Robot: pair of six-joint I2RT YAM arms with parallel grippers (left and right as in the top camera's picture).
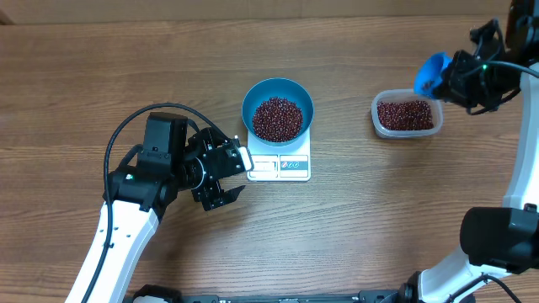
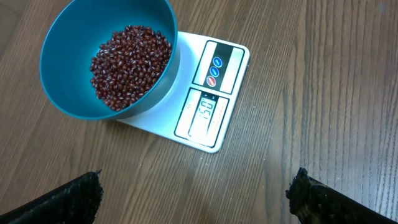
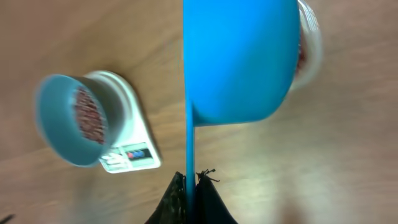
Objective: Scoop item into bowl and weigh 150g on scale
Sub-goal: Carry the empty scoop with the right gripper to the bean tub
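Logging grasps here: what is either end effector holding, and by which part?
The right end effector pinches the blue scoop by its handle; the left end effector is open, empty.

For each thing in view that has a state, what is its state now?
bowl: upright on the scale, partly filled with beans.
scale: display on, seems to read 150.
tub: open, beans inside.
scoop: held in the air near the tub, contents hidden.
left gripper: open, empty.
right gripper: shut on the scoop.
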